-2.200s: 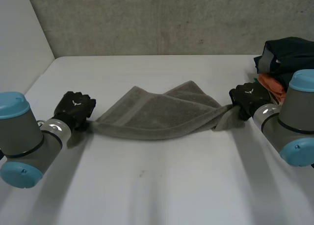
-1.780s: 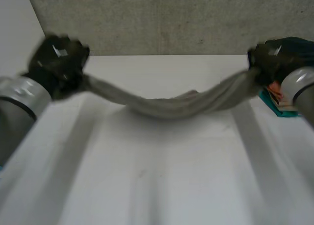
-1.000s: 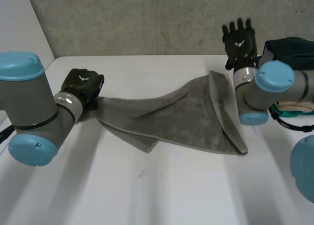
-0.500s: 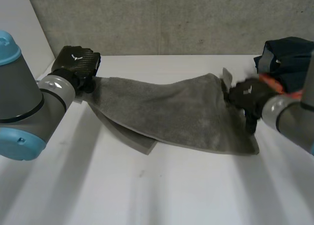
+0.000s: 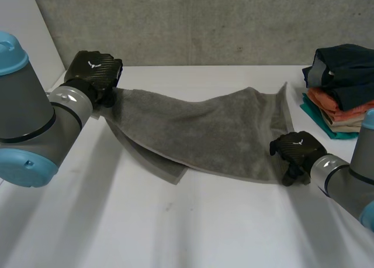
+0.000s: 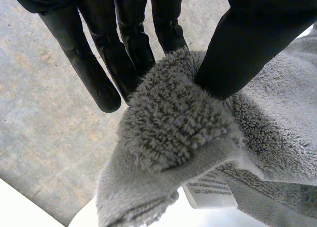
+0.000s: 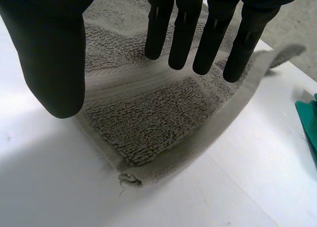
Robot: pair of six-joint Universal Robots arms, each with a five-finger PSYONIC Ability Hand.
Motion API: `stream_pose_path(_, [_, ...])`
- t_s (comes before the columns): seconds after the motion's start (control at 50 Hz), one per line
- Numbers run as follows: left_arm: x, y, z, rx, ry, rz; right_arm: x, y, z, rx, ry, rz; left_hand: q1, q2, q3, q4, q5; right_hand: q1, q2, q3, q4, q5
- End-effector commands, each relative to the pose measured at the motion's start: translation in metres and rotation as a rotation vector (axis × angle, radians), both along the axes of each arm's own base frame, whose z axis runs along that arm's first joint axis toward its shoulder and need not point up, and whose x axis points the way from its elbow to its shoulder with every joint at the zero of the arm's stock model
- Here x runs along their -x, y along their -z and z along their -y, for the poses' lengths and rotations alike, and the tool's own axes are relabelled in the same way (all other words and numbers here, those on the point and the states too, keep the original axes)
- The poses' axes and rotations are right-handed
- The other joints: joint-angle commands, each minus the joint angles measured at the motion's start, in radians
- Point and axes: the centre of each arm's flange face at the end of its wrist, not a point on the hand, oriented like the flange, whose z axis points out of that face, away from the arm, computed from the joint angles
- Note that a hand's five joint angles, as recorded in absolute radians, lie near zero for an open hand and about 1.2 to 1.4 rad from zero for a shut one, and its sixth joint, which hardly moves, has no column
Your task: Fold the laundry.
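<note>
The grey towel (image 5: pixel 204 130) lies across the middle of the tabletop (image 5: pixel 175 227), and the folding looks barely begun: the cloth is mostly spread out in one sheet, with a second layer peeking out from under it at the near-left and its right edge curling upward toward the far side, so nothing yet reads as a clean, squared fold. The left robot hand (image 5: pixel 93 74) is raised at the far left and pinches the towel's corner between thumb and fingers; the left wrist view shows the pile bunched in that pinch, with a care label (image 6: pixel 210 191) hanging just beneath it. The right robot hand (image 5: pixel 295 152) sits at the towel's near-right corner, and its own wrist view shows its fingers (image 7: pixel 183 33) straight and spread, with the thumb (image 7: pixel 49 53) held apart. They are poised over the corner and hem without closing on the cloth. At the far right a stack of folded clothes (image 5: pixel 339 89) stands apart from the towel, which suggests other pieces are already finished. By my reading, what remains is to grip the right corner, flatten the towel, fold it, and add it to the stack.
</note>
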Motion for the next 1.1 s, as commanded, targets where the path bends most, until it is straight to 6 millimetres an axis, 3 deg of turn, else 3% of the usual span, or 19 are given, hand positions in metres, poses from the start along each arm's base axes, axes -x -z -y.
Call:
stream_pose_path(0.02, [0.0,0.002,0.0,-0.008,-0.002,0.002,-0.002,0.009,0.006,0.012,-0.004,-0.002,0.232,0.199,0.206,0.195,0.24,0.098,0.096,0.085,0.092,0.082])
stream_pose_path(0.2, [-0.001,0.004,0.001,-0.011,-0.005,0.003,-0.002,0.016,0.011,0.013,0.0,-0.008,0.232,0.199,0.206,0.195,0.24,0.103,0.102,0.091,0.098,0.088])
stream_pose_path(0.6, [-0.004,0.002,0.0,-0.012,-0.011,0.004,-0.005,0.012,0.039,0.132,0.014,0.003,0.232,0.199,0.206,0.195,0.24,0.229,0.228,0.217,0.224,0.214])
stream_pose_path(0.66, [-0.004,0.002,0.0,-0.012,-0.013,0.004,-0.005,0.008,0.038,0.131,0.014,0.02,0.232,0.199,0.206,0.195,0.24,0.482,0.48,0.47,0.476,0.466])
stream_pose_path(0.7, [-0.004,0.002,0.0,-0.012,-0.013,0.004,-0.004,0.001,0.041,0.143,0.019,0.041,0.232,0.199,0.206,0.195,0.24,0.836,0.834,0.824,0.83,0.82])
stream_pose_path(0.8, [-0.004,0.001,-0.002,-0.012,-0.011,0.011,-0.003,-0.015,0.034,0.108,-0.006,0.058,0.232,0.199,0.206,0.195,0.24,0.838,0.837,0.826,0.832,0.822])
stream_pose_path(0.84, [-0.005,0.001,-0.003,-0.018,-0.009,0.018,-0.002,-0.028,0.03,0.112,-0.015,0.053,0.232,0.199,0.206,0.195,0.24,0.838,0.837,0.826,0.832,0.822])
stream_pose_path(0.92, [-0.011,-0.004,-0.012,-0.033,-0.013,0.067,0.012,-0.084,0.02,0.193,-0.002,0.001,0.232,0.199,0.206,0.195,0.24,0.838,0.837,0.826,0.832,0.822])
stream_pose_path(0.94, [-0.015,-0.01,-0.018,-0.039,-0.015,0.084,0.019,-0.111,0.015,0.249,0.006,-0.02,0.232,0.199,0.206,0.195,0.24,0.838,0.837,0.826,0.832,0.822])
stream_pose_path(1.0, [-0.023,-0.028,-0.029,-0.026,-0.017,0.097,0.025,-0.152,0.005,0.349,0.014,-0.044,0.232,0.199,0.206,0.195,0.24,0.838,0.837,0.826,0.832,0.822])
stream_pose_path(1.02, [-0.025,-0.033,-0.032,-0.02,-0.018,0.095,0.028,-0.176,-0.004,0.408,0.022,-0.048,0.232,0.199,0.206,0.195,0.24,0.838,0.837,0.826,0.832,0.822])
stream_pose_path(1.1, [-0.032,-0.058,-0.044,0.027,-0.015,0.071,0.032,-0.213,-0.021,0.462,0.031,-0.042,0.232,0.199,0.206,0.195,0.24,0.838,0.837,0.826,0.832,0.822])
